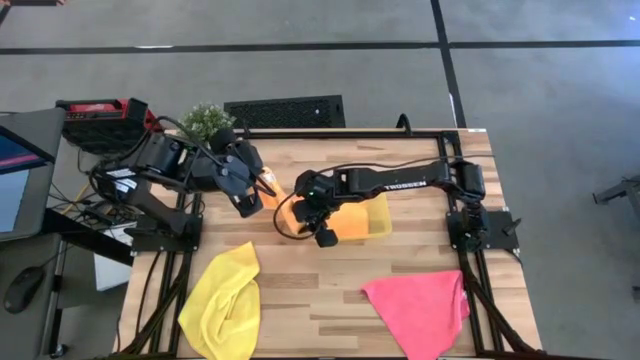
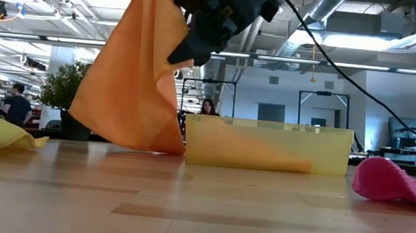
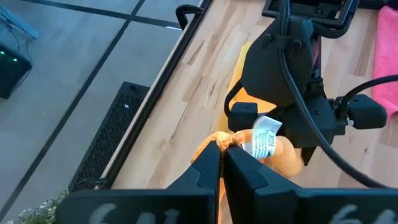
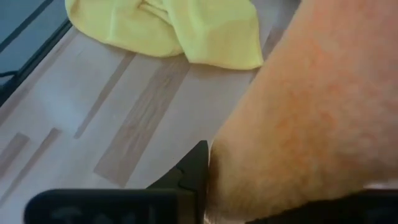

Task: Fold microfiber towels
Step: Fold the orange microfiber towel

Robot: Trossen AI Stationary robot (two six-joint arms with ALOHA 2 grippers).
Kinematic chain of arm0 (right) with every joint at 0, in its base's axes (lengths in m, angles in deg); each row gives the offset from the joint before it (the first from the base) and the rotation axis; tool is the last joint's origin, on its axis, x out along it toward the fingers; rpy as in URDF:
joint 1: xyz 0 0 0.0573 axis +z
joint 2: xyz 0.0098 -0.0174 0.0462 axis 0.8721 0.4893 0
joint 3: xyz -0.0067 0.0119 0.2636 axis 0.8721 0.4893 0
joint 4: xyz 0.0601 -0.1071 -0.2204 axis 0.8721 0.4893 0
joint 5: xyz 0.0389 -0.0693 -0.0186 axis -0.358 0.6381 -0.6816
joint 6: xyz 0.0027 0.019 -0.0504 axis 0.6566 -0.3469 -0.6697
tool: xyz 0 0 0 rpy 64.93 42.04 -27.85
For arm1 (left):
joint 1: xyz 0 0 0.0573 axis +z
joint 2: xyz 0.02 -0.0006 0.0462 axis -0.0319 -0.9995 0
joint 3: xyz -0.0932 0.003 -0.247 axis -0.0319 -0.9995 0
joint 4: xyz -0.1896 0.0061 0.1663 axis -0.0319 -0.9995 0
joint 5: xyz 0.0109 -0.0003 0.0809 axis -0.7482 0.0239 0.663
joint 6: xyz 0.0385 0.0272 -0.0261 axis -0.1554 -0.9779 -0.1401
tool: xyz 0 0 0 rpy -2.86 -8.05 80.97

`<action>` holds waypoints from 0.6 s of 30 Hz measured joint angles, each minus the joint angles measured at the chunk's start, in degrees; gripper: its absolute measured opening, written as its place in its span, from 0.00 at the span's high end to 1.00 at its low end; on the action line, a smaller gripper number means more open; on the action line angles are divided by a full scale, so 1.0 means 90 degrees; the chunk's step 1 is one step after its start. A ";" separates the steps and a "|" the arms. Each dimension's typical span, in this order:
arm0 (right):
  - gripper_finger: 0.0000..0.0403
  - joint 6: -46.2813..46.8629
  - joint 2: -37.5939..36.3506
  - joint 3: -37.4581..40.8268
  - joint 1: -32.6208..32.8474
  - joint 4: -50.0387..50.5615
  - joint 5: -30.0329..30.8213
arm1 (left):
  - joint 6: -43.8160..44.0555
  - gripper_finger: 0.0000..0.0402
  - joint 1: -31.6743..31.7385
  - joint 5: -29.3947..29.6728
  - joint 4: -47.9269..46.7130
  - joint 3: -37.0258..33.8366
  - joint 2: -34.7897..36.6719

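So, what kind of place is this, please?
Probably a robotics lab in an open office: exposed ceiling ducts, other metal rigs behind the wooden table, and people working farther off.

Left gripper [image 3: 222,163] raised at table's rear left, fingers pinched together. Right arm stretched leftward across table, right gripper [image 1: 318,222] closing, wrist bent downward.
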 joint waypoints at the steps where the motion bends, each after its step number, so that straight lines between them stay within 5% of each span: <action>1: 0.80 0.0001 -0.0077 0.0008 0.0000 0.0146 0.0018 | -0.0021 1.00 0.0000 -0.0003 0.0000 -0.0002 0.0028; 10: 0.97 -0.0055 -0.0487 0.0015 -0.0004 0.0567 0.0362 | -0.0041 1.00 0.0000 -0.0006 -0.0001 -0.0002 0.0275; 18: 0.97 -0.0057 -0.0972 0.0016 -0.0009 0.0947 0.1020 | -0.0061 1.00 0.0000 -0.0027 0.0000 -0.0004 0.0360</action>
